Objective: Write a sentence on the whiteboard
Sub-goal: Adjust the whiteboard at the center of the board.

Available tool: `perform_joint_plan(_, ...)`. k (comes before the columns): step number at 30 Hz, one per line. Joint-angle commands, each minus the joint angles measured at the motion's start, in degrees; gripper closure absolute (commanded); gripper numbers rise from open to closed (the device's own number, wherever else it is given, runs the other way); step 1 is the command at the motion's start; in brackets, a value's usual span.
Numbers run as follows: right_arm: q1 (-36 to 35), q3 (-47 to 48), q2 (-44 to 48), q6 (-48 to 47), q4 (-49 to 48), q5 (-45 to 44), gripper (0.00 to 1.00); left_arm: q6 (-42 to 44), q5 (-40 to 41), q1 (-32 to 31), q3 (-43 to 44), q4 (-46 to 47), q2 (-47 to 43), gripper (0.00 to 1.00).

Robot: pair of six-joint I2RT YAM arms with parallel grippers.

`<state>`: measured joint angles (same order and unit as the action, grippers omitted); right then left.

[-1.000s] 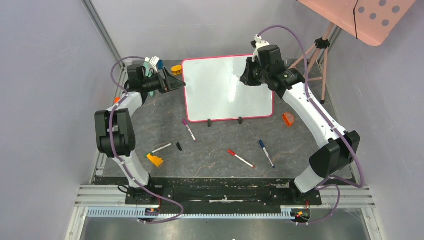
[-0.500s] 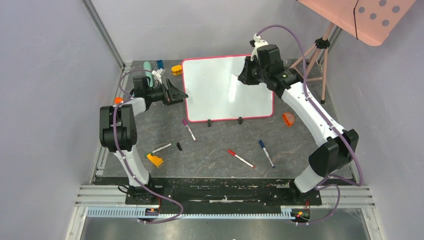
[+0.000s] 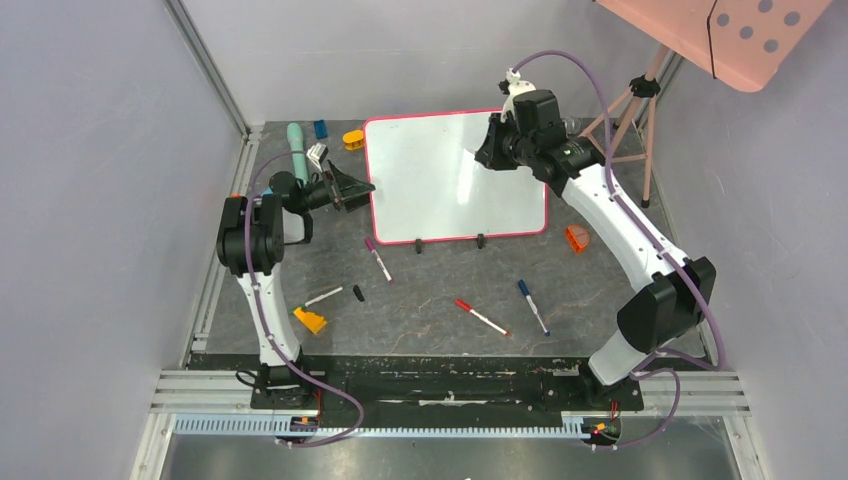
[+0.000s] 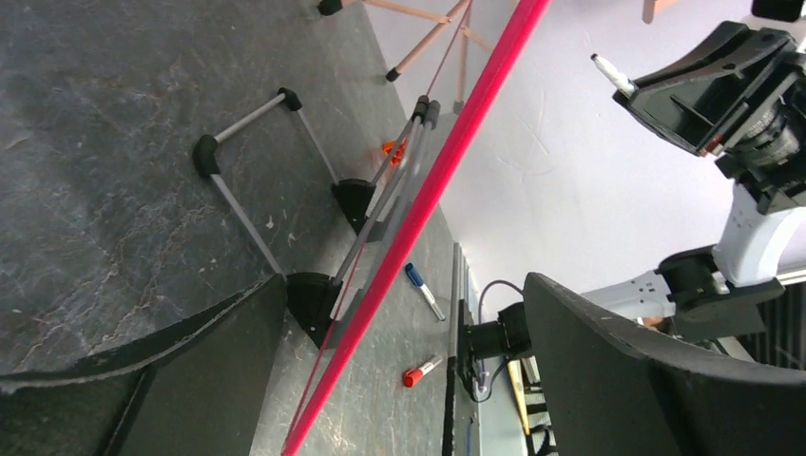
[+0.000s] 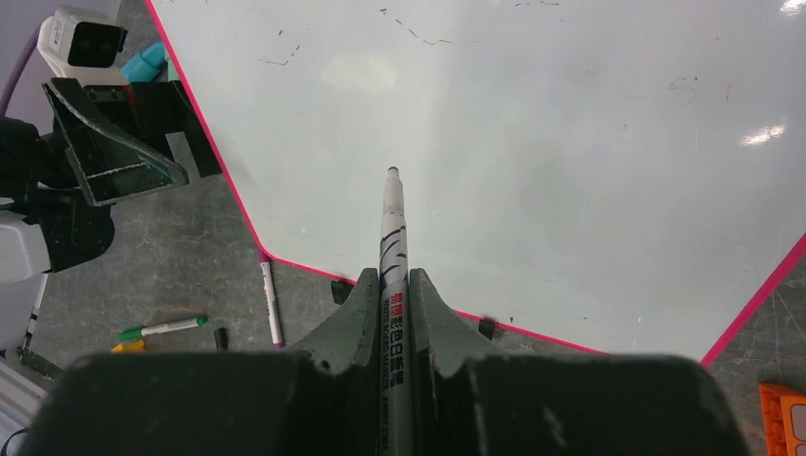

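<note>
At the back of the table (image 3: 420,335) the whiteboard (image 3: 440,200) stands up on its little feet. The right gripper (image 5: 392,282) is squeezed tight on a marker (image 5: 391,214), and the tip points at the board. I cannot tell if the tip touches it. The left gripper (image 3: 350,187) has its fingers wide apart, just beside the board's left edge, holding nothing. The board looks almost blank, with only a few tiny faint marks (image 5: 418,38) near the top. No sentence can be read, so nearly all the writing is left to do.
</note>
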<state>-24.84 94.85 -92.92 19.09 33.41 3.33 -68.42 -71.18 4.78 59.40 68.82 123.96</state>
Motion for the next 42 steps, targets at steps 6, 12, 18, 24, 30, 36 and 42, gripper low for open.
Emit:
perform_joint_plan(6,0.3,-2.1,-0.5,0.8,-5.2,0.3,1.00,-2.2,-4.3,-0.3,-2.2,20.4,0.4,0.00)
perform_joint_plan(12,0.5,-3.2,0.0,0.3,-6.8,0.6,1.00,-0.9,-4.2,-2.4,-2.3,20.4,1.3,0.01)
perform_joint_plan(18,1.1,-1.6,-1.0,-0.7,-6.9,2.9,1.00,2.5,-4.7,-4.1,-0.5,20.4,2.6,0.06)
perform_joint_plan(24,1.9,-2.5,0.0,-1.6,-7.2,3.3,1.00,4.1,-2.5,-4.1,0.3,20.4,3.8,0.43)
perform_joint_plan(30,2.3,-3.3,0.5,-1.6,-7.3,4.2,1.00,4.1,-3.3,-4.0,2.1,20.4,4.9,0.70)
perform_joint_plan(36,2.3,-3.3,1.3,-2.5,-7.2,4.4,1.00,3.3,-3.6,-4.1,2.8,20.4,6.5,0.98)
perform_joint_plan(42,2.4,-2.9,1.4,-3.0,-6.9,4.3,1.00,3.8,-4.8,-6.7,1.1,20.4,7.0,0.98)
